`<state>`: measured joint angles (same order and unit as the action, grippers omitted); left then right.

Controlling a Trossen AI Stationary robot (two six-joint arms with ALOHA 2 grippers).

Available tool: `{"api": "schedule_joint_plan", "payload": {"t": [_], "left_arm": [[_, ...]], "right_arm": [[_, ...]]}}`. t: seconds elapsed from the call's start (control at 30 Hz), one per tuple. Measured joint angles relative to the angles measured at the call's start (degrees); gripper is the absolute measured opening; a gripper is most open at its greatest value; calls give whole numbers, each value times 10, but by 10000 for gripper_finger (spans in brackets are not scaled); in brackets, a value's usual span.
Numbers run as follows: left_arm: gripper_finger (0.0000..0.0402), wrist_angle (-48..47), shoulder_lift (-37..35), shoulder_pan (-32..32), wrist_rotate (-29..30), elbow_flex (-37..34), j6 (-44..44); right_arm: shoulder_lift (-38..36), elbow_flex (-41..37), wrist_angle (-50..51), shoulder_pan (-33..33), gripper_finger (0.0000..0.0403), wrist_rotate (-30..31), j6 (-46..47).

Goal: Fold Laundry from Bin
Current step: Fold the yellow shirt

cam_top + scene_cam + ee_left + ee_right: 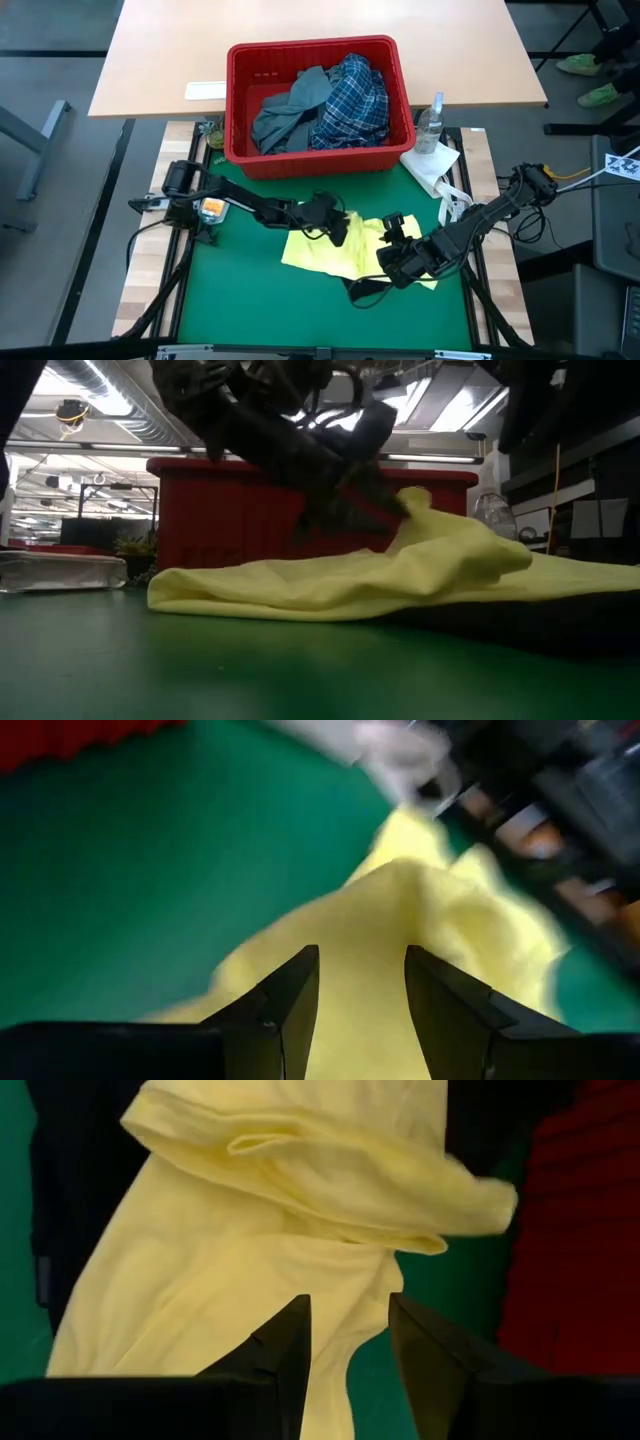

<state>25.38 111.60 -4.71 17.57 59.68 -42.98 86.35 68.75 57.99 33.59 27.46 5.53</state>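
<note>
The small yellow garment (322, 252) lies crumpled on the green mat, partly over the dark navy garment (365, 290). In the low view a fold of the yellow garment (415, 500) stands up beside my left gripper (375, 485). My left gripper (338, 228) is open over the yellow garment's far part (400, 910). My right gripper (393, 232) is open at the garment's right part, and a yellow fold (330, 1340) runs between its fingers. The grey-blue garment (285, 110) and the plaid shirt (352, 100) lie in the red bin (310, 50). My left gripper (362, 955) comes slanting down from the table's left, its fingers on either side of a raised yellow ridge (365, 935); I cannot tell whether they touch it. My right gripper (348, 1305) straddles a yellow fold; green mat shows beside one finger (420, 1340), so I cannot tell whether it touches.
The red bin (200, 510) stands at the mat's far edge. A clear spray bottle (432, 120) and the white paper towel (432, 165) are at the far right. The nearest strip of the green mat (260, 310) is bare.
</note>
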Motion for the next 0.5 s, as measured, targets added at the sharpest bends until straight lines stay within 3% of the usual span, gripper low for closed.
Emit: {"api": "schedule_joint_plan", "payload": {"t": [0.1,0.23,0.5], "left_arm": [[143,52,7,5,-8,0,1],[143,53,7,11,-7,0,12],[143,54,7,16,-5,0,31]], "right_arm": [[0,0,-15,0,136,1,0],[1,0,-67,-6,136,35,-22],[1,0,-228,-42,136,65,-136]]}}
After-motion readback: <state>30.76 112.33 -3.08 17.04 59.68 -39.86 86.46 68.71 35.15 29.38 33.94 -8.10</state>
